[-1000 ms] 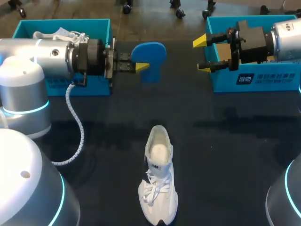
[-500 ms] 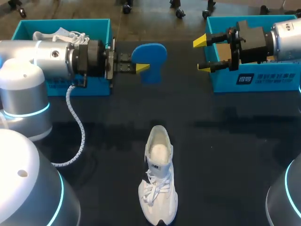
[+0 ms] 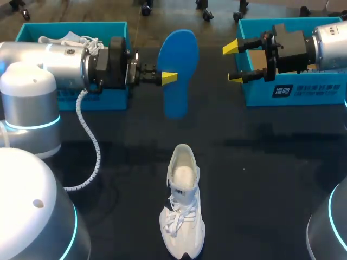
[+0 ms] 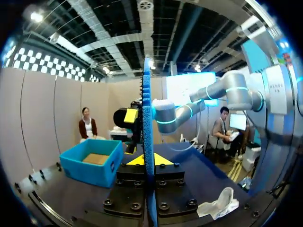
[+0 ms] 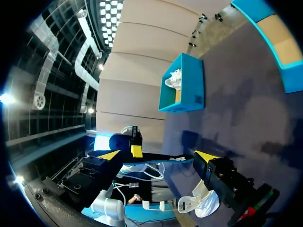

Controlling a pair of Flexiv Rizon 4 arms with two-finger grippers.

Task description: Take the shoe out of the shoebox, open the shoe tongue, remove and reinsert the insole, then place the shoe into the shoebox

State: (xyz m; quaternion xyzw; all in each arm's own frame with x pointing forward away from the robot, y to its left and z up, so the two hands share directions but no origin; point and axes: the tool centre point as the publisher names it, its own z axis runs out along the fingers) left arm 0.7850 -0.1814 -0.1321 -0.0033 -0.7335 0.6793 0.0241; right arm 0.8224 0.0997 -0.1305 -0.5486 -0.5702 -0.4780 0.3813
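The white shoe (image 3: 183,211) stands on the dark table near the front middle, laces toward the front and its mouth open. My left gripper (image 3: 162,77) hangs above the table behind it, shut on the blue insole (image 3: 178,70), which hangs flat-on to the head view. In the left wrist view the insole (image 4: 147,142) stands edge-on between the yellow tips of that gripper (image 4: 144,160). My right gripper (image 3: 234,62) is open and empty at the near-left corner of the right shoebox (image 3: 295,95). In the right wrist view its gripper (image 5: 158,156) faces the insole (image 5: 118,141) and the shoe (image 5: 203,201).
The left blue shoebox (image 3: 73,97) at the back left holds another white shoe (image 3: 70,39). The left arm's coiled white cable (image 3: 89,143) hangs down to the table at the left. Dark table surface surrounds the shoe.
The left gripper has turned and shifted slightly right, so the insole now shows its whole length instead of only a short end. The right arm and the shoe have not moved.
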